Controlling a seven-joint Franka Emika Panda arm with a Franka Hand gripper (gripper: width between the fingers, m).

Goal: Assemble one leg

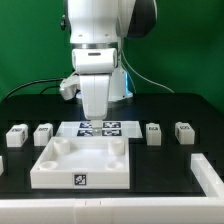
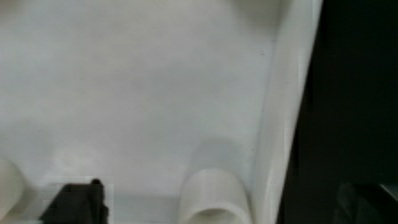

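Wide and empty at mid-frame, the hand (image 1: 93,108) hovers over the square top (image 1: 80,165); lowering here would likely hit it, missing every leg (image 1: 43,132).

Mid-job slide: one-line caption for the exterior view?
Panda hand hangs above the socketed white square piece; four legs lie loose, two either side.
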